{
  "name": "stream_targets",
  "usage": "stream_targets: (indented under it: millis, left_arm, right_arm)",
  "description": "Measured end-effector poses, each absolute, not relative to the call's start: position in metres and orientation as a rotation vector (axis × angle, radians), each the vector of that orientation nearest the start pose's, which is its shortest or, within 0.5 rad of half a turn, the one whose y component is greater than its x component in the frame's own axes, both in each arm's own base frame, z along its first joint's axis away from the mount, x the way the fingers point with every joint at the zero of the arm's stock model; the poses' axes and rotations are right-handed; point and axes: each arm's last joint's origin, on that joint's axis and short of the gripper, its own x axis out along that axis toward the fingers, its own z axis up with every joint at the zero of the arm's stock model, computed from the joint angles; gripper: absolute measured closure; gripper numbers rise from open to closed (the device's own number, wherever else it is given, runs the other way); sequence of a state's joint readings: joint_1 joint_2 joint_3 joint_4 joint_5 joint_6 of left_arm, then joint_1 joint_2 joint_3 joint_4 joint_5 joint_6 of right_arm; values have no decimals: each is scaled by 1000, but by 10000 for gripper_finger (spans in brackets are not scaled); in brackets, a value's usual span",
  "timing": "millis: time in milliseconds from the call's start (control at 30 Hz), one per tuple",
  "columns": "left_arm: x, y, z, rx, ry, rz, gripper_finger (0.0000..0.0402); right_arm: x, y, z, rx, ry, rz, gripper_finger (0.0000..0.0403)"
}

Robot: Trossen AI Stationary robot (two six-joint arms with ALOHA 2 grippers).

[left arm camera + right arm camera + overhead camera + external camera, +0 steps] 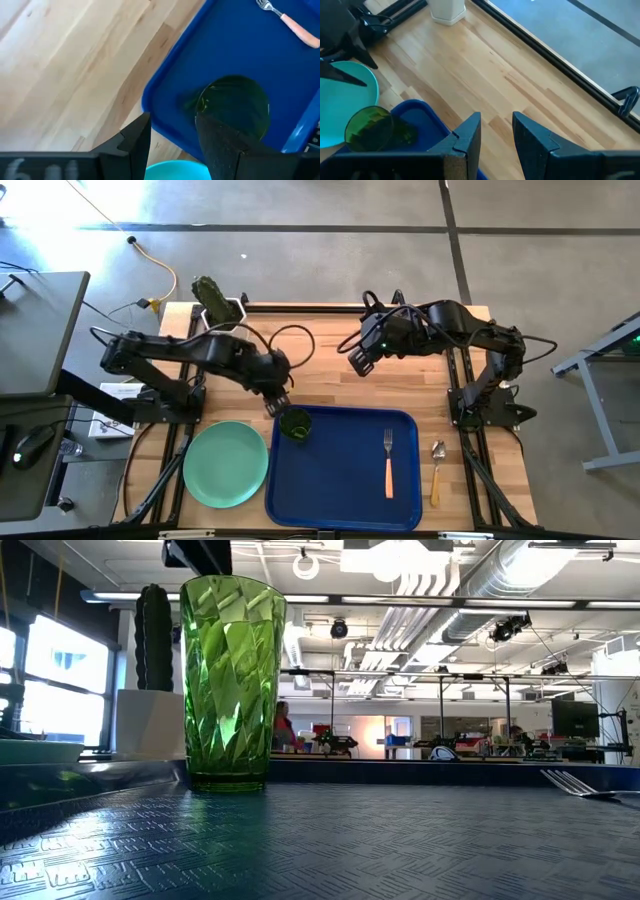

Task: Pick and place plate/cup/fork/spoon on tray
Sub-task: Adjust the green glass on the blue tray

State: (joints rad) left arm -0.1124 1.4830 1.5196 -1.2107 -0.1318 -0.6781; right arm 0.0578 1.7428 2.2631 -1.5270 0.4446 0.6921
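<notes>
Dark blue plastic, ribbed and raised at the rim, makes up the large rectangular tray [340, 490] lying at the near middle of the pale wooden counter [320, 350]. A small translucent olive-green faceted tumbler, the cup [295, 423], stands upright in the tray's far left corner. The left gripper [279, 404] hovers just beyond that corner, its two dark fingers [220, 145] spread apart and holding nothing; in the left wrist view one finger overlaps the cup's rim [232, 105] while the other sits outside the tray's edge [150, 107], and whether a finger touches the cup cannot be told. A round flat mint-green plate [226, 464] rests on the counter just left of the tray, beside the tray's left rim. A slim fork with silver tines and an orange handle [388, 463] lies on the right part of the tray, tines pointing to the far side. A slim spoon with a silver oval bowl and an orange handle [436, 473] lies on the counter just right of the tray. The right gripper [358, 362] hangs over the bare far middle of the counter, well apart from the tray, its fingers [470, 135] parted and empty. A dark green cactus in a white pot [214, 302] stands at the far left of the counter
</notes>
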Motion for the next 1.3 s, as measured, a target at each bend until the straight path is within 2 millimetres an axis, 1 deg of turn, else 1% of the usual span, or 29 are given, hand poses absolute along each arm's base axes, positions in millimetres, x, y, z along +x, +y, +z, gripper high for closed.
stream_targets:
  millis: [300,533,800,1100,1300]
  left_arm:
    - [295,-38,324,-463,1166,441,255]
    - [303,-44,312,-442,1210,442,255]
    - [307,-51,309,-449,1222,404,255]
    - [307,-53,308,-453,1226,390,255]
    - [314,-54,302,-440,1231,378,255]
  right_arm:
    - [298,5,458,349,819,-654,300]
    - [297,5,457,336,838,-641,300]
    - [296,5,456,330,858,-644,300]
    - [296,5,456,330,858,-645,300]
    - [296,5,456,330,858,-645,300]
